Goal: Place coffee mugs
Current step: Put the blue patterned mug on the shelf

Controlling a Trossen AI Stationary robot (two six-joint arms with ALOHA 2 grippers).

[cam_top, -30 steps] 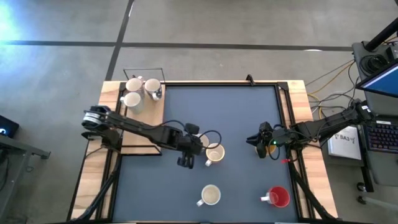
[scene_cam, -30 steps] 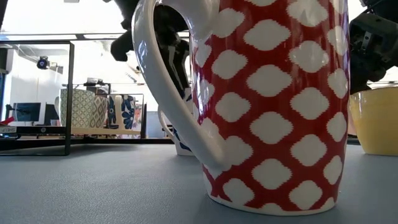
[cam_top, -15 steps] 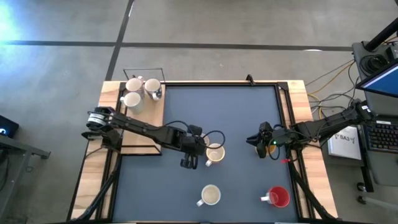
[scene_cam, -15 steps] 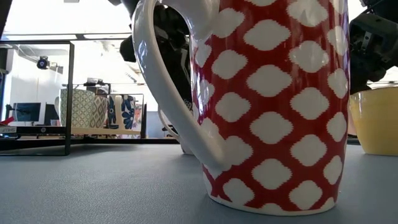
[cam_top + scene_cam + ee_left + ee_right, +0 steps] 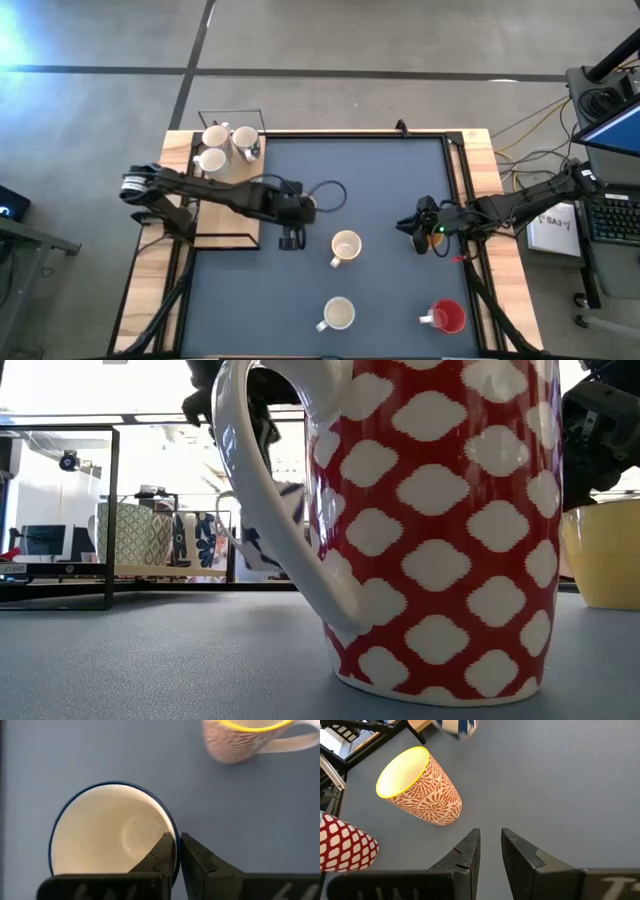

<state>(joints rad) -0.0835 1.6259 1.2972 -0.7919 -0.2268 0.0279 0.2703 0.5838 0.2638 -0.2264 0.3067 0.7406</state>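
Observation:
My left gripper (image 5: pixel 177 840) is shut on a white coffee mug with a blue rim (image 5: pixel 110 830). In the high view that gripper (image 5: pixel 291 234) hides the mug; the low view shows the blue-marked mug (image 5: pixel 262 535) tilted above the table. An orange-patterned mug with a yellow inside (image 5: pixel 345 247) stands just right of it. A cream mug (image 5: pixel 338 315) and a red mug (image 5: pixel 447 318) stand near the front edge. My right gripper (image 5: pixel 420 232) waits at the right, a little open (image 5: pixel 490 842), with nothing between its fingers. My left gripper pinches the blue-rimmed mug's wall at the rim (image 5: pixel 171 826), one finger inside the mug and one outside. The fingers come from above, pointing down. The mug is lifted clear of the table and hangs tilted below them.
Three more mugs (image 5: pixel 215 137) stand on a wooden shelf (image 5: pixel 250 170) at the table's far left corner, inside a thin black frame. The grey mat (image 5: pixel 380 180) is bare at its far side. A cable (image 5: pixel 330 190) loops by the left arm.
My left gripper has risen and gone toward the table's left and far edges, taking the blue-rimmed mug with it. The mug stood on the table beside the orange-patterned one; it now hangs tilted, clear of the table.

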